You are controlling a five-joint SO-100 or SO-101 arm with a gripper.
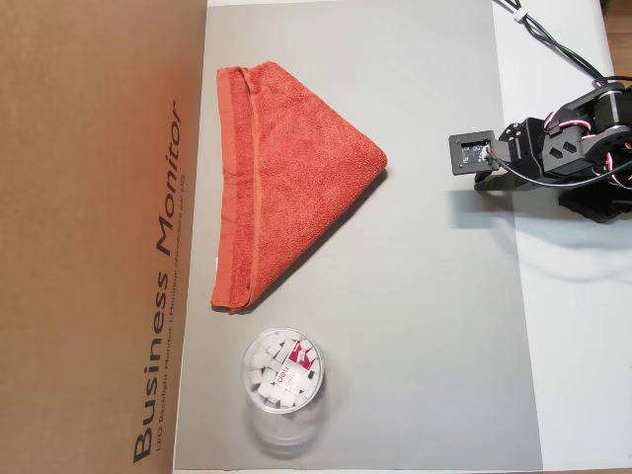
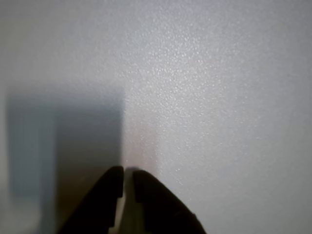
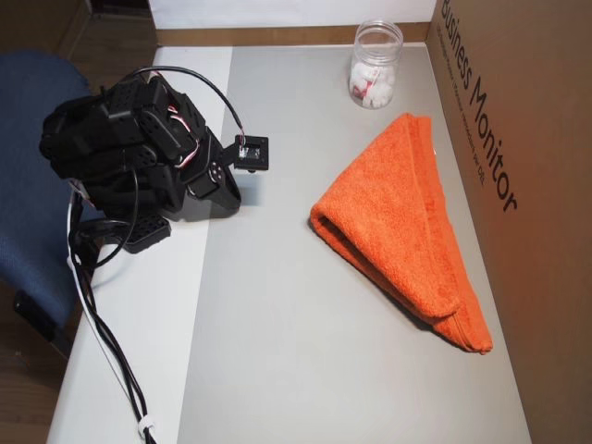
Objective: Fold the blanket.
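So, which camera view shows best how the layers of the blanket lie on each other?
The overhead view with the arm on the left: the blanket shows its thick rounded fold and stacked edges. The other overhead view gives only its flat triangle outline. The wrist view shows no blanket, only the gripper over bare surface.

A grey mat [image 1: 415,326] covers most of the white desk [image 1: 583,346]. Along the mat's left edge in an overhead view stands a brown cardboard box [image 1: 89,237] printed with "Business Monitor" in dark letters; in an overhead view from the opposite side it runs along the right edge. A clear plastic jar [image 1: 282,372] stands on the mat near the box, holding small white pieces, one with a pink and white label. In an overhead view [image 3: 375,65] the jar sits at the far end of the mat. A blue chair [image 3: 32,231] stands beside the desk. A bundled cable [image 3: 111,361] trails over the desk.
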